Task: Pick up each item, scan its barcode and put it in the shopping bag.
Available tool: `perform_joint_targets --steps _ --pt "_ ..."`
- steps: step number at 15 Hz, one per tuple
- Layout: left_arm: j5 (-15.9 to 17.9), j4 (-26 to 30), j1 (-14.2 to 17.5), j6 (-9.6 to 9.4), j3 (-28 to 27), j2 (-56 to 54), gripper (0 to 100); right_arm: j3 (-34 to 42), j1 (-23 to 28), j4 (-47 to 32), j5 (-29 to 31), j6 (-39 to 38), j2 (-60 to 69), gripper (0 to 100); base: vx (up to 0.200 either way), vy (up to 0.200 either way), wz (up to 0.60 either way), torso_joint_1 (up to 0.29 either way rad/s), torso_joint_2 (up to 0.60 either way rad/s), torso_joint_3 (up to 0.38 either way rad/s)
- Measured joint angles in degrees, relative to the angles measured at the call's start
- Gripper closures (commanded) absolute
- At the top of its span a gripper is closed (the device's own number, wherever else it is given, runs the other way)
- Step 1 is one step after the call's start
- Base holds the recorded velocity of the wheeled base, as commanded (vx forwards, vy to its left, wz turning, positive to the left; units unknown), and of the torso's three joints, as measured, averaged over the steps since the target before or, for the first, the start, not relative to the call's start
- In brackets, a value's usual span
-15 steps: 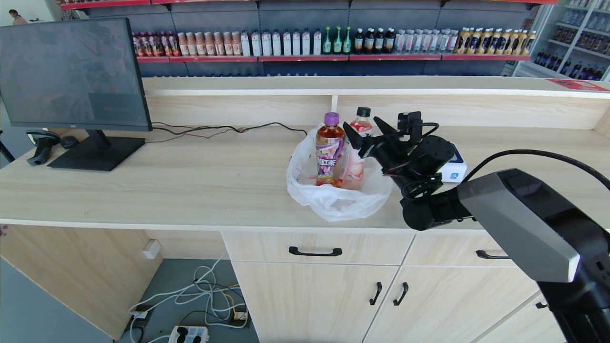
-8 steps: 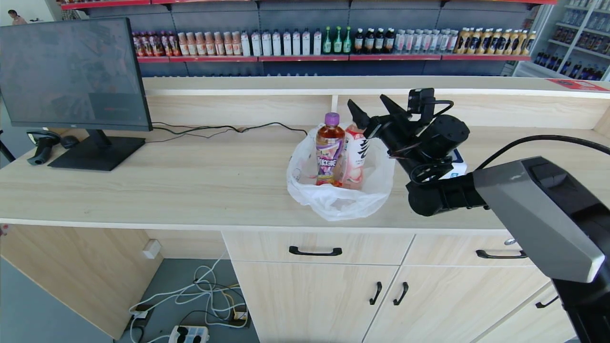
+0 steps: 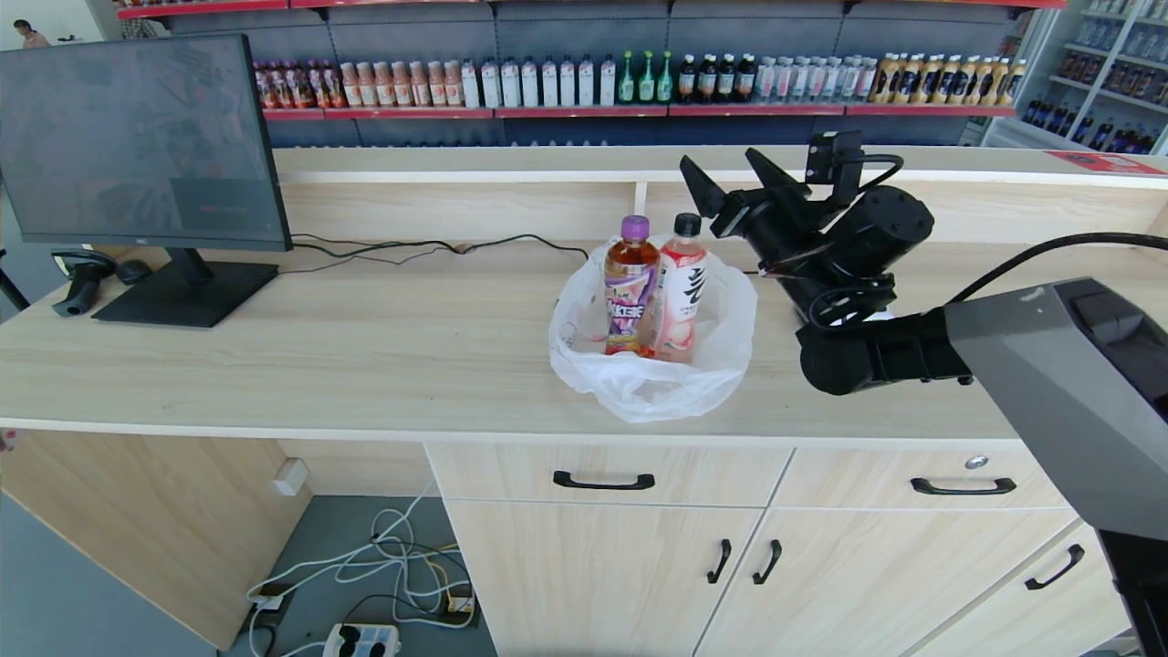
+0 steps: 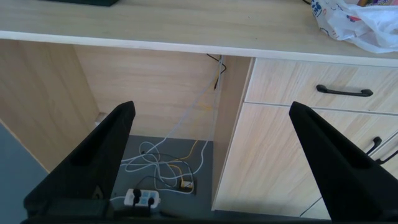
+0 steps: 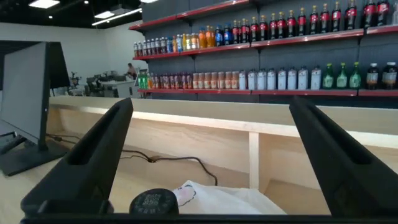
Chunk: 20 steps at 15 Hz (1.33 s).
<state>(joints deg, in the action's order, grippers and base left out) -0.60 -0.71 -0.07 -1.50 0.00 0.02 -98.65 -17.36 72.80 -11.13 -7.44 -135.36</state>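
Both bottles, purple-capped [image 3: 630, 287] and black-capped [image 3: 684, 283], stand upright in the shopping bag [image 3: 639, 392]. The right gripper [image 3: 717, 160] hangs empty, claw spread, above the bag's right side. The left gripper [image 4: 211, 107], also spread, sits lower than the bag and well apart. Bagging looks finished, I'd say; next is fetching any remaining item.

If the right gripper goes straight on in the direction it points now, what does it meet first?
Probably the bottle shelves behind the counter: the open right gripper aims above the black-capped bottle in the bag. Depth is unclear.
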Motion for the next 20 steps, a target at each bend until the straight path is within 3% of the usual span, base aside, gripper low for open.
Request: perform_joint_targets --steps 3,6,8,16,18,20 --pt "0.02 -0.05 0.02 0.09 0.0 0.0 0 2.82 1.32 -2.55 1.06 0.6 4.9 0 0.0 0.0 0.0 0.0 0.0 0.0" --pt "0.05 -0.05 0.02 0.09 0.0 0.0 0 12.51 2.58 -5.69 1.32 2.19 14.12 0 0.0 0.0 0.0 0.0 0.0 0.0" --pt "0.05 -0.02 0.02 0.11 0.0 0.0 0 23.24 2.89 -7.12 1.52 3.63 22.08 0 0.0 0.0 0.0 0.0 0.0 0.0" --pt "0.0 -0.02 0.07 0.17 0.0 0.0 0 84.35 2.97 -2.77 7.14 6.79 52.76 0 0.0 0.0 0.0 0.0 0.0 0.0" --pt "0.02 -0.05 0.07 0.17 0.0 0.0 0 94.38 2.1 -2.97 8.27 8.5 59.84 0 0.0 0.0 0.0 0.0 0.0 0.0" --pt "0.02 -0.05 0.07 0.17 0.0 0.0 0 97.57 1.43 -6.75 9.13 11.15 65.2 0 0.0 0.0 0.0 0.0 0.0 0.0"
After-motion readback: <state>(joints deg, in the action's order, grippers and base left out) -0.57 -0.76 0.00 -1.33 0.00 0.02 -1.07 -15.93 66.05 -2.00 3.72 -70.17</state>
